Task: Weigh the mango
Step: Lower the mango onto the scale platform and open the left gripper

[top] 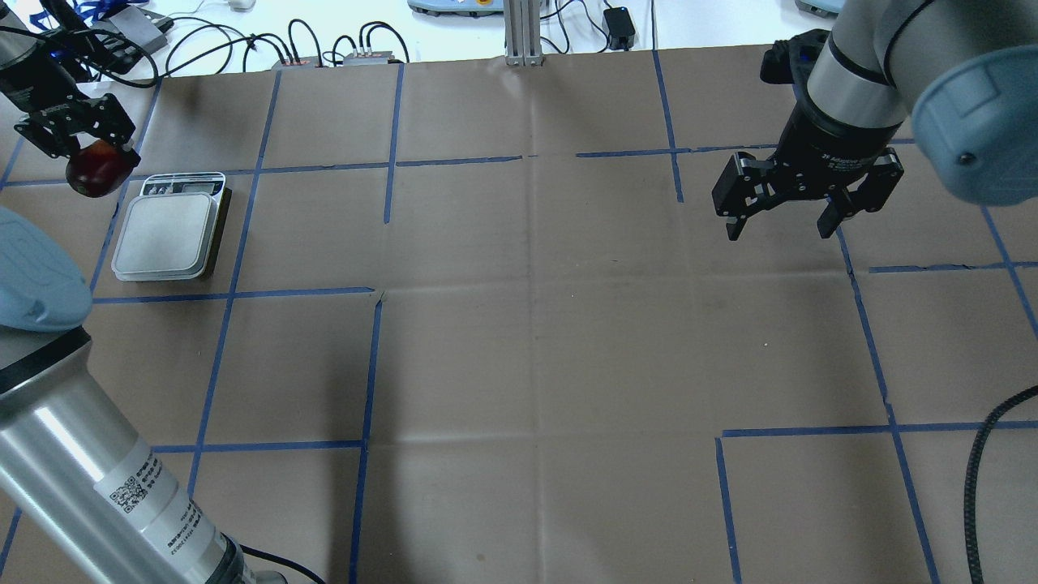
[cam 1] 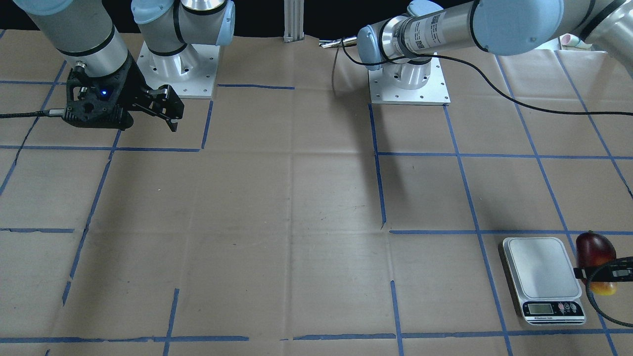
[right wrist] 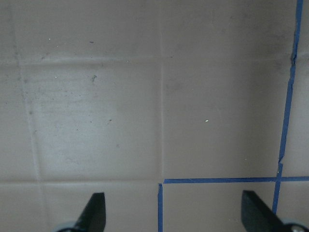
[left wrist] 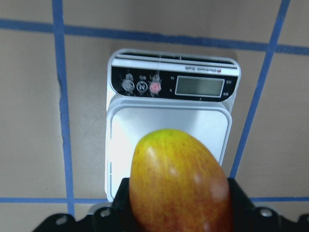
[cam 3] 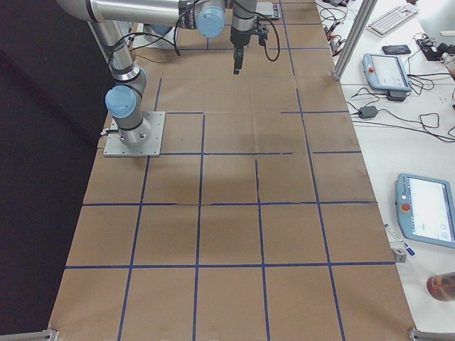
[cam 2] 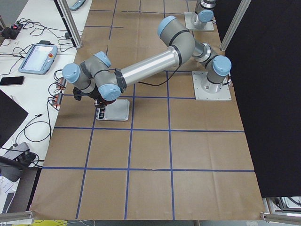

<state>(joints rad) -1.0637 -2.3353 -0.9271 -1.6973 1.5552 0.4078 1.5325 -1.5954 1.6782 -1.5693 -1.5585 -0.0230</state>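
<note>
One offset matters: the mango (cam 1: 596, 251) is in my left pincer (cam 1: 606, 273) just beside the scale (cam 1: 543, 269), off its long edge and not over the platform. I judge the next move to be a short sideways shift, then down.
Height: the mango is well clear of the desk (top: 527, 324).
Long axis: roughly parallel to the scale's long side in the front view, with the yellow end toward the display end.
Left pincer: clenched on the mango near its yellow end.
Right pincer (top: 780, 229): fingers spread, empty, well apart on the desk's other side.
Mango surface: smooth, rounded, oval, dark red to orange-yellow. It may roll once freed.
Scale: flat white platform with rounded corners and a dark button panel. The display shows no digits I can read.
Desk surface: creased brown paper with a blue tape grid.
</note>
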